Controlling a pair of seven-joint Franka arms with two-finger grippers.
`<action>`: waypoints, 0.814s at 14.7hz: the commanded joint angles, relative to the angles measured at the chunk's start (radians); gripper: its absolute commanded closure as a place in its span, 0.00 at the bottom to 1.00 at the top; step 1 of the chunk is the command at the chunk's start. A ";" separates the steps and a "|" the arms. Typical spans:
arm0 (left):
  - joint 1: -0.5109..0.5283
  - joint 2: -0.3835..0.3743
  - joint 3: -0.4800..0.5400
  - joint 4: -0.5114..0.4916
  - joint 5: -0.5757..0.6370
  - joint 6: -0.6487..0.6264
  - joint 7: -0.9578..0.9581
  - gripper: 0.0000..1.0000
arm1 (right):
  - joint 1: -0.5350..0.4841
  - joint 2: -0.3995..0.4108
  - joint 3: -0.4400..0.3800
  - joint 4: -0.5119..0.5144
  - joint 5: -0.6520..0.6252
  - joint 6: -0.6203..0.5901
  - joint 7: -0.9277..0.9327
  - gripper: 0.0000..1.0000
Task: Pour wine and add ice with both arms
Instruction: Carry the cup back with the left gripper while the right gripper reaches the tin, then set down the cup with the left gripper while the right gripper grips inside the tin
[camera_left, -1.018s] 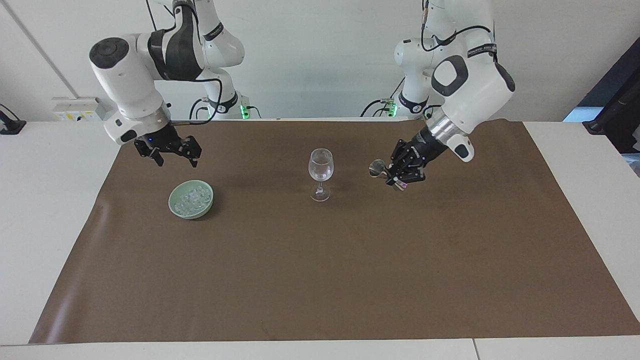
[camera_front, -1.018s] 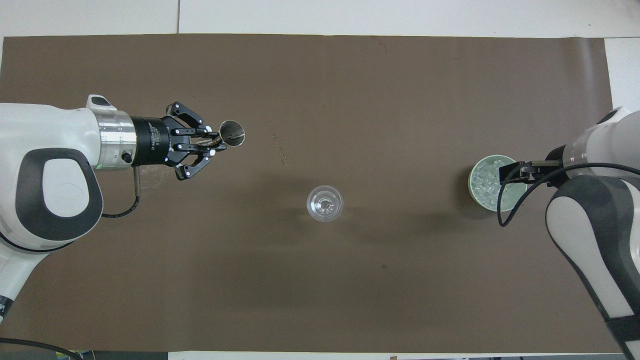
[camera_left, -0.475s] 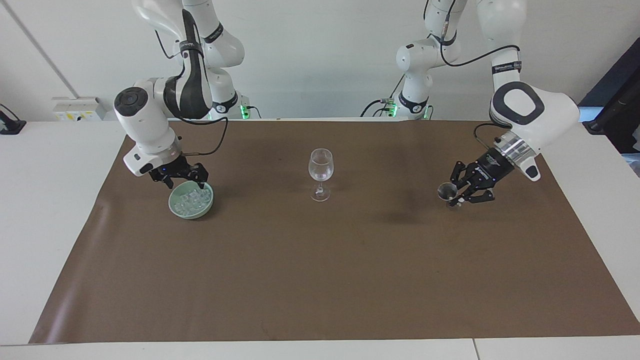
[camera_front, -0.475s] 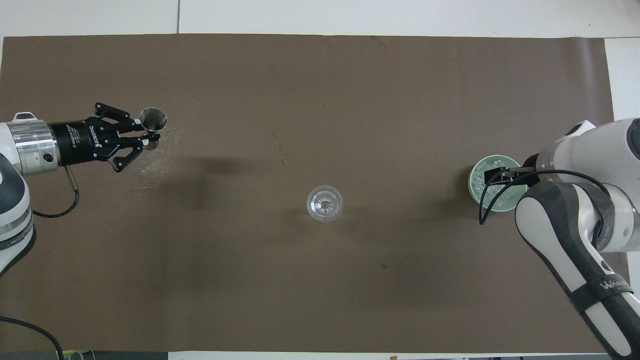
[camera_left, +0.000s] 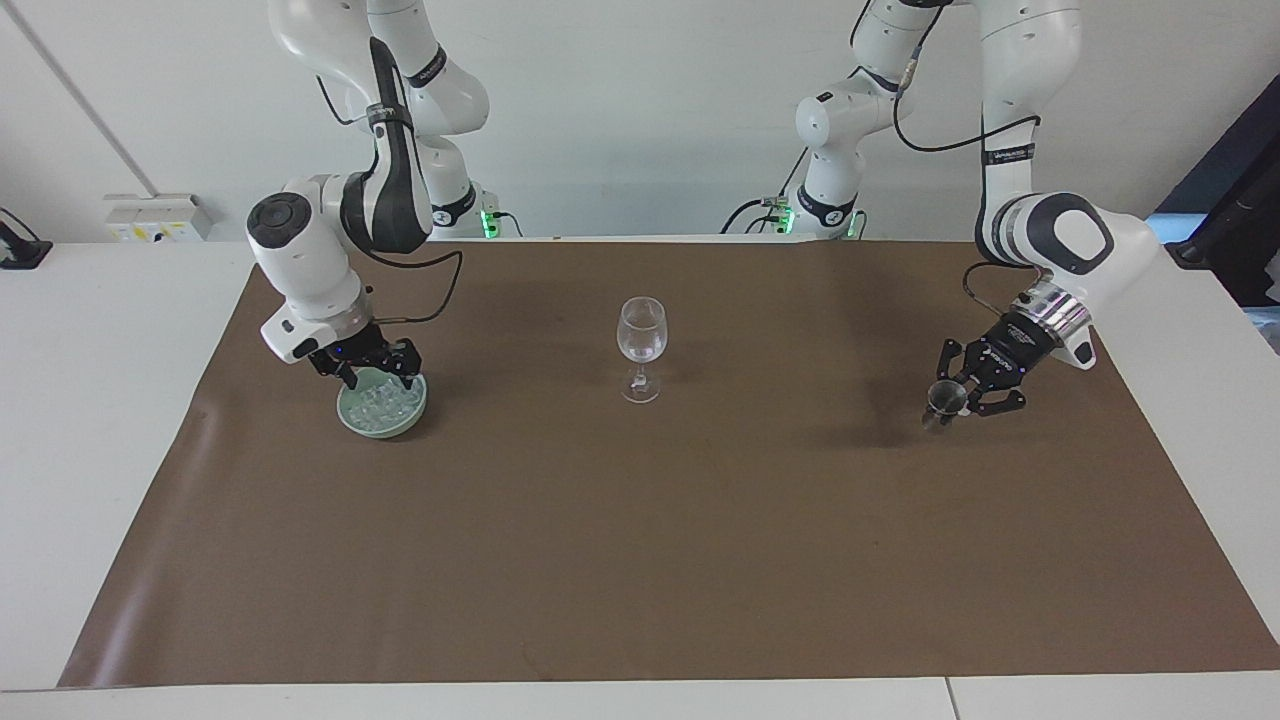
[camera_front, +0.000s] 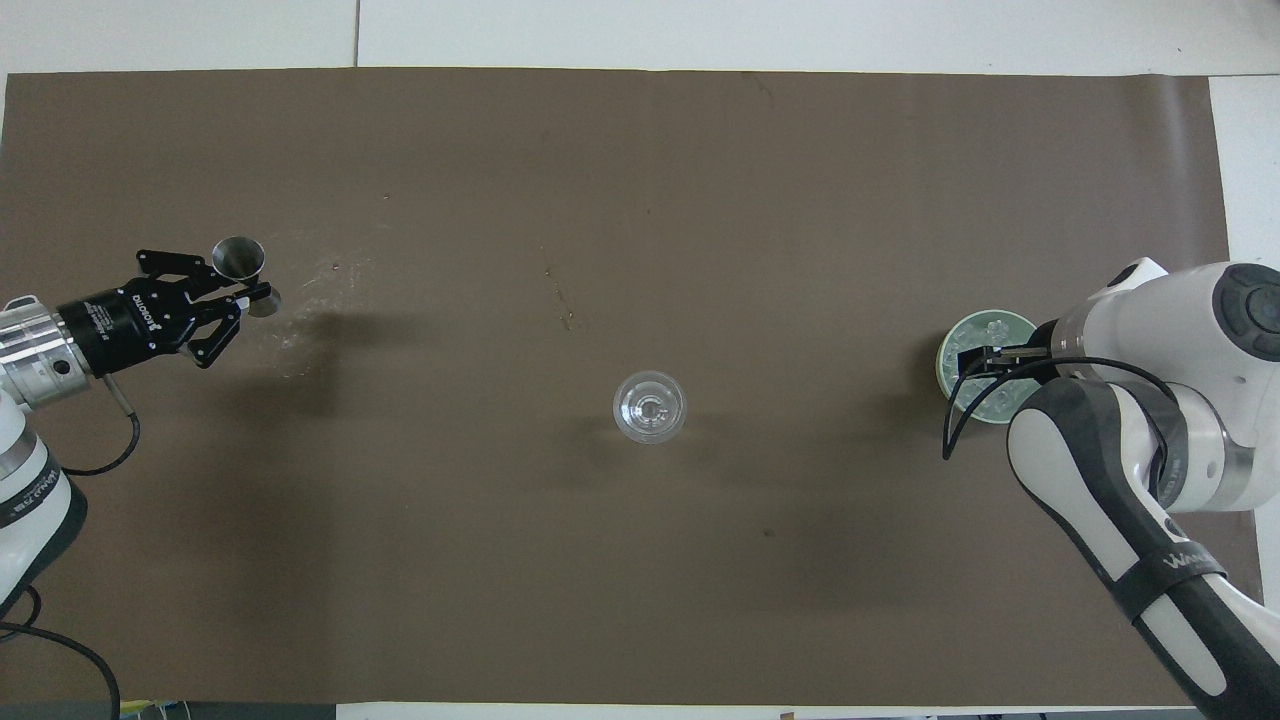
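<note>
While the glass (camera_left: 641, 345) stands alone in the middle of the brown mat (camera_left: 640, 560), the two arms work at either end of it, each with its own errand. The right gripper (camera_left: 378, 380) is down at the green bowl (camera_left: 352, 418) toward the right arm's end of the table. Its tips hang just above the ice (camera_left: 385, 403) heaped inside, which is where every cube I can see lies; none shows in the glass. I cannot tell whether its jaws are spread or already closing on a cube, since the wrist and links hide the tips from where I stand. The steep, nearly vertical approach makes sense to me: a cube that small, in a heap, is best taken from above. The left gripper (camera_left: 950, 402) sits over the mat toward the left arm's end, well apart from the glass. Its jaws are pressed tight on a small metal jigger (camera_left: 943, 397), pinching it at the waist so the cup stands mouth up, clear beside the fingers. The foot of the jigger hangs well clear of the mat. Held out there, it keeps the space around the glass free for the other arm. My guess is that the pouring is done with and the ice is the step in hand. The glass looks tall and tippy, so whatever comes to it should come from above.
</note>
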 joint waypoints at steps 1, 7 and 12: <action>0.055 -0.017 -0.011 -0.110 -0.192 -0.016 0.154 1.00 | -0.015 -0.010 0.005 -0.034 0.015 0.030 -0.044 0.26; 0.058 -0.023 -0.013 -0.223 -0.403 -0.010 0.298 1.00 | -0.021 0.018 0.005 -0.039 0.015 0.059 -0.054 0.26; 0.049 -0.033 -0.013 -0.262 -0.481 0.009 0.309 1.00 | -0.024 0.026 0.005 -0.052 0.015 0.065 -0.056 0.32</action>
